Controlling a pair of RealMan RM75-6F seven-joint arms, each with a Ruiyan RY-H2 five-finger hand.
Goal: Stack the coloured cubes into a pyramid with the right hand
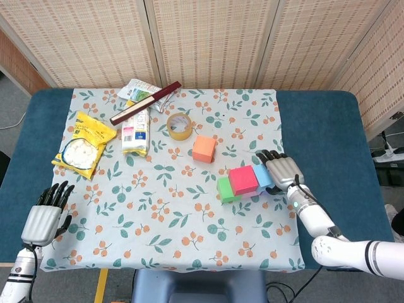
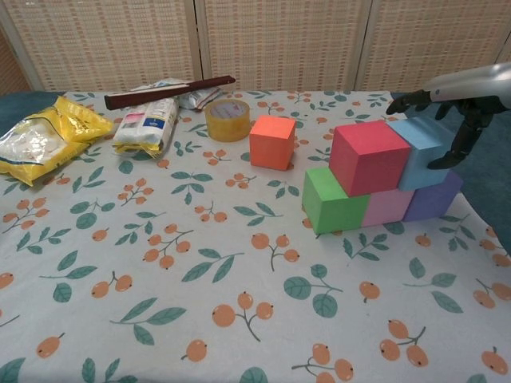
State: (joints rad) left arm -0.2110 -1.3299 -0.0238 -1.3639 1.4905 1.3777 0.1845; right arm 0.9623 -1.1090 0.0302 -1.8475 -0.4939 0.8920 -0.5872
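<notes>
Woven screens stand behind a blue table point(image 1: 328, 126) with a leafy cloth point(image 2: 160, 263) on it. On the cloth sits a half-built pyramid. The bottom row is a green cube point(image 2: 331, 199), a pink cube point(image 2: 387, 207) and a purple cube point(image 2: 433, 197). On top sit a red cube point(image 2: 369, 157) and a blue cube point(image 2: 423, 148), side by side and touching. An orange cube point(image 2: 272, 142) waits alone, near the tape roll point(image 2: 227, 120).

The right hand point(image 1: 282, 170) is at the blue cube with its fingers point(image 2: 409, 101) spread, holding nothing. I cannot tell if the thumb touches the cube's side.

I think the hand is letting go of the blue cube. It should lift straight up and away, slowly, so it does not knock the top row. Then the orange cube should go on top, resting half on red and half on blue.

The left hand point(image 1: 44, 218) rests at the table's edge, fingers apart and holding nothing. The chest view cuts off part of the right hand. The pink cube is mostly hidden from above.
</notes>
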